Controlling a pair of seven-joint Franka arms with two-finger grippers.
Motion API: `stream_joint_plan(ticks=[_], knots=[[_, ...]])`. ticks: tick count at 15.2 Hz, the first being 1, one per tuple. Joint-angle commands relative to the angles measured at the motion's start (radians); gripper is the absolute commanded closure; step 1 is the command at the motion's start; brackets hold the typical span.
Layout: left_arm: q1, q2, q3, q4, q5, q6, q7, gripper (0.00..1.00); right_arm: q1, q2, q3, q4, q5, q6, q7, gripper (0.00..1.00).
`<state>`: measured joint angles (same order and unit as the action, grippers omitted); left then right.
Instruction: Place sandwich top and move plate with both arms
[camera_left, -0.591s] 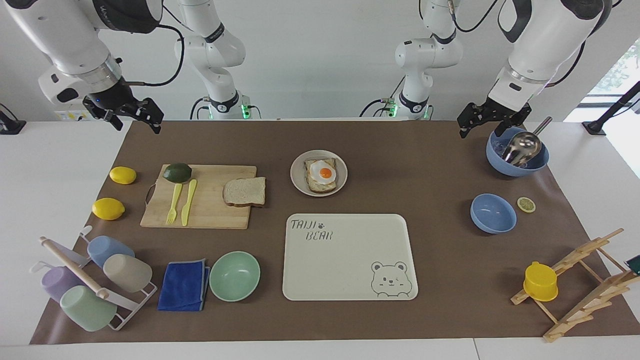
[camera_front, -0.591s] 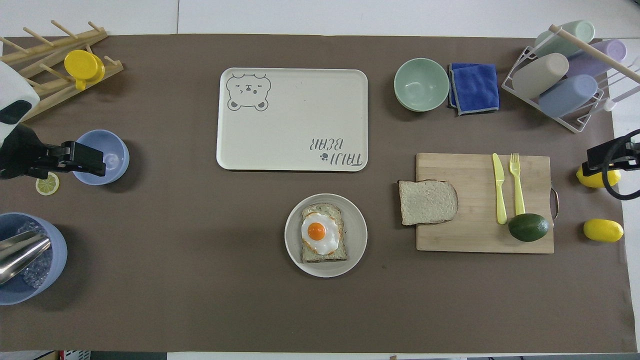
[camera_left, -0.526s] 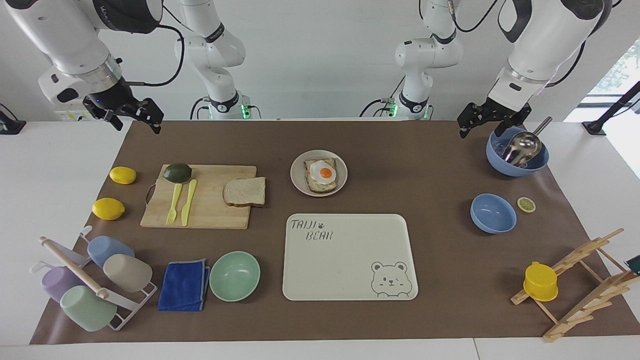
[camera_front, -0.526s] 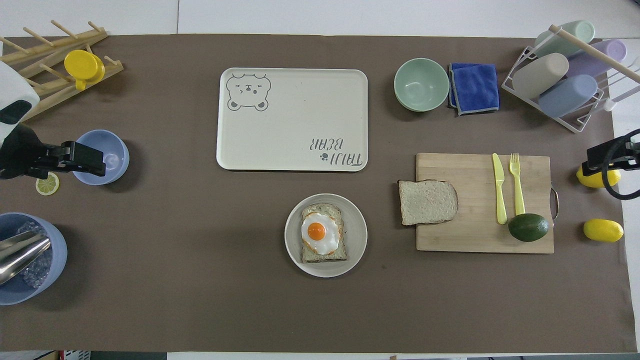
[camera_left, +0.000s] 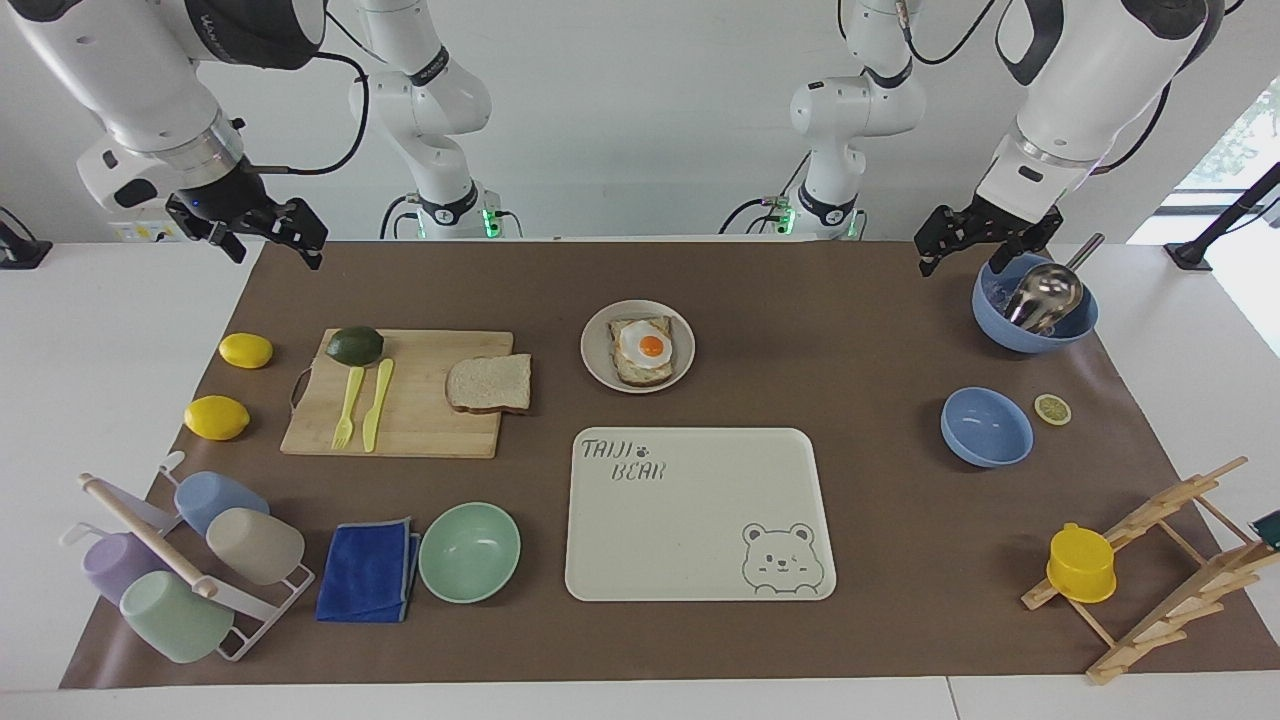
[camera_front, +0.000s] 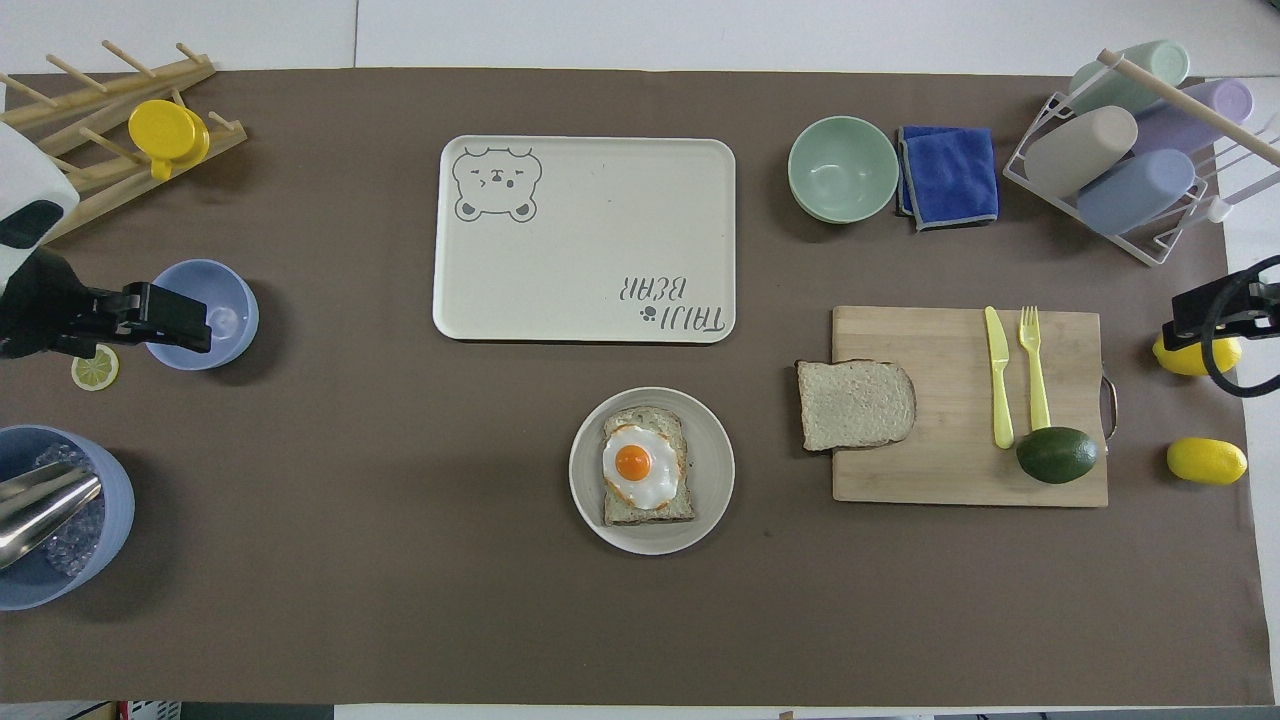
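Bread slice (camera_left: 489, 383) sits on my cutting board's (camera_left: 420, 425) edge, overhanging for easy grabbing; plate (camera_left: 597, 362) with egg toast nearby. Left gripper (camera_left: 975, 240) and right gripper (camera_left: 262, 229) both hang open, raised.

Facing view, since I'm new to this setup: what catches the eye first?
The fried egg on toast on the plate at mid-table, with the plain bread slice overhanging the cutting board beside it. The left gripper and right gripper both hang open and empty over the table's ends.
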<state>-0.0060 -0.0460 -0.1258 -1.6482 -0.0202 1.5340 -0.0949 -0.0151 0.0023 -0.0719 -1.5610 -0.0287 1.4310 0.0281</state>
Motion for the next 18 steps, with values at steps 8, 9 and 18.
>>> stream_joint_plan(ticks=[8,9,18], knots=[[0.011,-0.02,-0.005,-0.016,0.013,-0.008,0.009,0.0,0.049,-0.005,0.012,-0.046,0.012,0.113,-0.047,0.0],[0.009,-0.022,-0.005,-0.016,0.013,-0.008,0.009,0.0,0.081,0.007,0.012,-0.051,0.009,0.115,-0.022,0.0],[0.011,-0.022,-0.005,-0.016,0.014,-0.008,0.009,0.0,0.411,0.32,0.014,-0.028,-0.086,0.252,0.473,0.0]])
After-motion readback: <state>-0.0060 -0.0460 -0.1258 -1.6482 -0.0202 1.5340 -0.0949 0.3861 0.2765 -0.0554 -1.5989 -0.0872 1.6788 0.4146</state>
